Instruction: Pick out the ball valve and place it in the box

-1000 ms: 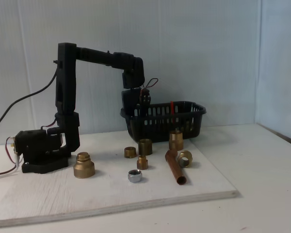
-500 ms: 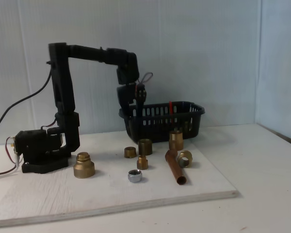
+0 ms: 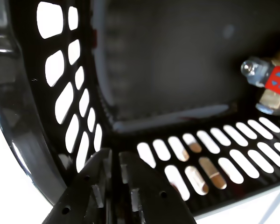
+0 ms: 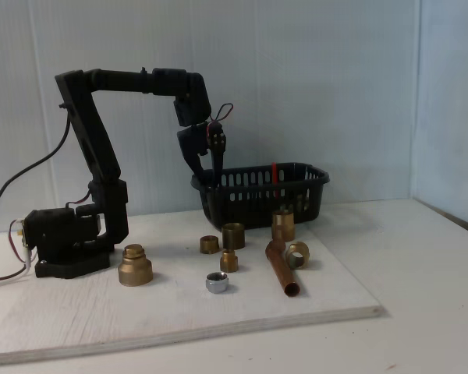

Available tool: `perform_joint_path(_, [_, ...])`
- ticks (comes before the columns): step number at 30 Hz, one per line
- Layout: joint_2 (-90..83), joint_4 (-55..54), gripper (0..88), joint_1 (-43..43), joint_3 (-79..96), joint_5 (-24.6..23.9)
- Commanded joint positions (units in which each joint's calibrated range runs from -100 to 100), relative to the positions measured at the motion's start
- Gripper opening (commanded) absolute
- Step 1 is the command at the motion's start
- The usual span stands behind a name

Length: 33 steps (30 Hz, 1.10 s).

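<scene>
- The hand (image 3: 115, 161) comes into the wrist view from the bottom edge; its two black fingers stand almost together with a thin slit between them and nothing held.
- In the fixed view the hand (image 4: 210, 181) hangs at the left end of the box (image 4: 312, 181), its tips at about the level of the rolled rim, and the arm reaches over from its base on the left.
- The wrist view looks down into the box (image 3: 18, 116): dark floor, slotted black walls meeting in a corner just above the fingers.
- The ball valve (image 3: 270, 86) lies inside the box at the right edge of the wrist view, well apart from the hand; its silver stem nut, part of the red lever and a bit of brass body show, and the rest is cut off by the frame.
- In the fixed view a thin red strip (image 4: 274, 173) stands up above the box's rim.
- On the white board (image 4: 78, 327) in front of the box lie several brass fittings, among them a large stepped one (image 4: 134, 265) near the arm's base.
- A silver ring (image 4: 217, 282) lies nearer the front.
- A copper pipe piece (image 4: 282, 269) lies to the right of the ring, with a brass ring (image 4: 299, 253) just beside it.
- The board rests on a pale table (image 4: 421, 312).
</scene>
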Motion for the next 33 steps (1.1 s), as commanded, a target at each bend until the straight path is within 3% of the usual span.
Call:
perform_joint_path(1, [0.07, 0.14, 0.9, -0.37, 0.89, -0.20])
perform_joint_path(33, [-0.69, -0.04, 0.9, -2.74, 8.83, -0.93])
